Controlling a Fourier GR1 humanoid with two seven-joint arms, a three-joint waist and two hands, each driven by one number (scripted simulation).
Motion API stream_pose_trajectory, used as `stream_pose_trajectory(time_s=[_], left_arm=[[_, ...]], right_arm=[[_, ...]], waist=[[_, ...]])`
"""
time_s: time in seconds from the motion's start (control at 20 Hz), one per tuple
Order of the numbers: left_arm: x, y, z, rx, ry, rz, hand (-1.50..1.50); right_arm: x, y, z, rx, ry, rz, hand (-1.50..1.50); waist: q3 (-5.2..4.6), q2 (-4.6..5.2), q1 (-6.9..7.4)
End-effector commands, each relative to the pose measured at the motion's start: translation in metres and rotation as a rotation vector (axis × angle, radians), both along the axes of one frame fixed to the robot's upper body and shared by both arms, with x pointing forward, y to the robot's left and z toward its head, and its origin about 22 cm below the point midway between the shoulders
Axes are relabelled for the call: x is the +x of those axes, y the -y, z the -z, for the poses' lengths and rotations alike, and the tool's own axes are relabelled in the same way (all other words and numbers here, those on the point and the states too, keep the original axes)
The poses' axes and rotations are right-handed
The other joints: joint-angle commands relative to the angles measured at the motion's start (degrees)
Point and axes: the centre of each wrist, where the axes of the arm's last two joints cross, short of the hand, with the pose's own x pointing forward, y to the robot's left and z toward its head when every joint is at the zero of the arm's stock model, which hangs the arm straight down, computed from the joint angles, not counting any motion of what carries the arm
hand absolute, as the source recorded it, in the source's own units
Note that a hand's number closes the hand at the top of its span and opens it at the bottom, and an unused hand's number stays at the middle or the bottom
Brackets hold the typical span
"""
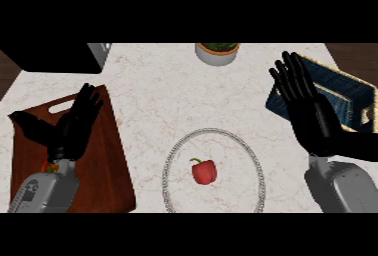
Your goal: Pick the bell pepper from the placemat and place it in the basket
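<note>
Two forearms show, each a smooth light-grey shell with rounded edges, wider toward the lower edge and narrowing to the wrist. The left forearm [46,192] carries a small darker marking on its grey casing, and a spot of orange and red shows on the cutting board behind the wrist. The right forearm [345,187] is a plain grey shell with a thin seam running along it. Each ends in a matt black hand: the left hand [72,127] slim, the right hand [314,117] looking larger, with long black fingers [294,75] and a thick black thumb.
</note>
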Motion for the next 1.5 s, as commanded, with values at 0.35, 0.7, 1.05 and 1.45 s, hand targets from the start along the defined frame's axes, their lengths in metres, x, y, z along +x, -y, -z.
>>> stream_pose_trajectory(time_s=[0.35, 0.7, 1.05, 1.45], left_arm=[[-0.020, 0.005, -0.012, 0.149, 0.186, 0.007, 0.00], [-0.026, 0.013, -0.008, 0.161, 0.179, -0.033, 0.00], [-0.039, -0.001, 0.000, 0.176, 0.154, -0.100, 0.00], [-0.046, 0.006, -0.002, 0.176, 0.175, -0.082, 0.00]], right_arm=[[-0.078, -0.075, 0.024, -0.434, 0.306, -0.032, 1.50], [-0.112, -0.133, 0.091, -0.542, 0.197, 0.351, -1.50], [-0.116, -0.084, 0.123, -0.856, 0.076, 0.681, -1.50], [-0.143, -0.090, 0.122, -1.209, -0.189, 0.615, -1.50]], waist=[[3.21, 0.87, 1.36], [3.18, 1.07, -1.05], [2.49, 0.08, -5.18], [2.46, 0.57, -3.82]])
